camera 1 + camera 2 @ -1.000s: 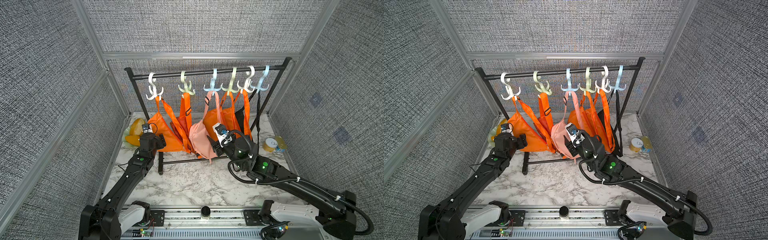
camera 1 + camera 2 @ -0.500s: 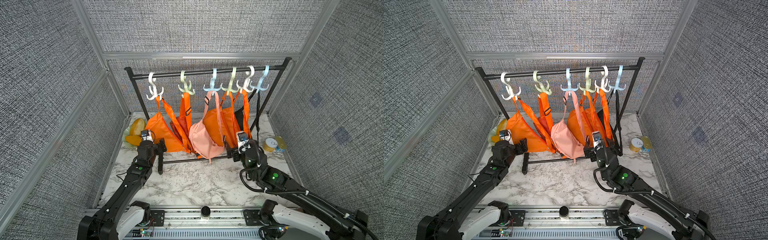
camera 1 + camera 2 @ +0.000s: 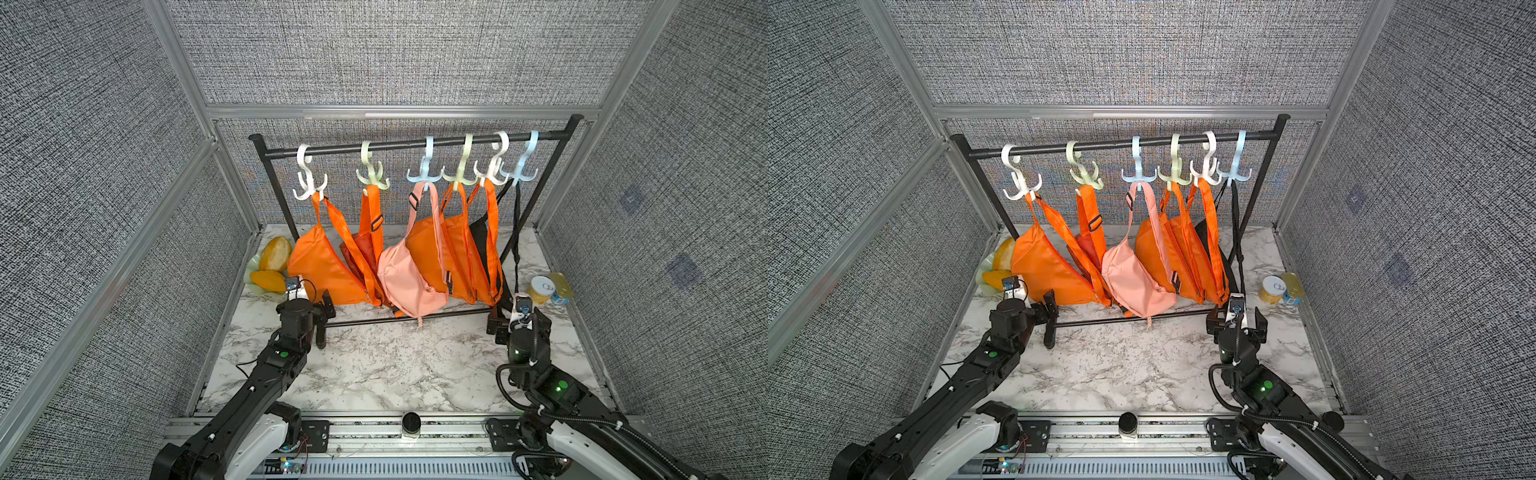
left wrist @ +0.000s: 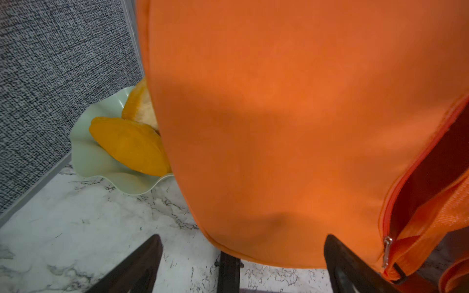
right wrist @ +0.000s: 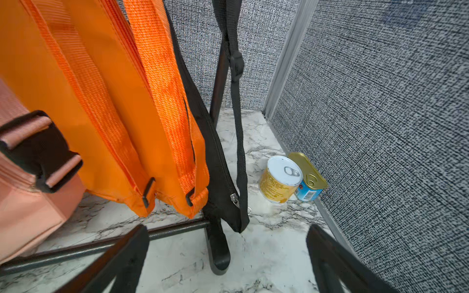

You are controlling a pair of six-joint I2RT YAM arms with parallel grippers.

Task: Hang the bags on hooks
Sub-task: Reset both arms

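Backing toward the near edge of the white marble worktop, both arms have left the bags they were working against a second ago. The left tool has come down from the leftmost bright orange fabric sling bag. It now sits low by the left edge, beside one foot of the black metal rack. Its jaws have spread wide and grasp nothing, and the bag's lower hem hangs just beyond the fingertips.

The right tool made the bigger move. A second ago it was pressed in at the salmon-pink fabric sling bag near the middle of the rack. It has since swung over toward the right edge, next to the rack's other foot, with its jaws also released and empty.

Farther back, the pink bag now hangs with neither tool touching it. Its strap is looped over the pale blue plastic pronged hook on the rack's top rail, with orange bags close on either side. In both top views every hook on the rail appears to carry a strap, and no loose bag shows on the worktop.

That both tools let go and the bag stayed up suggests the hang has held. By this reading the task looks essentially finished, with only the arms' retreat left.
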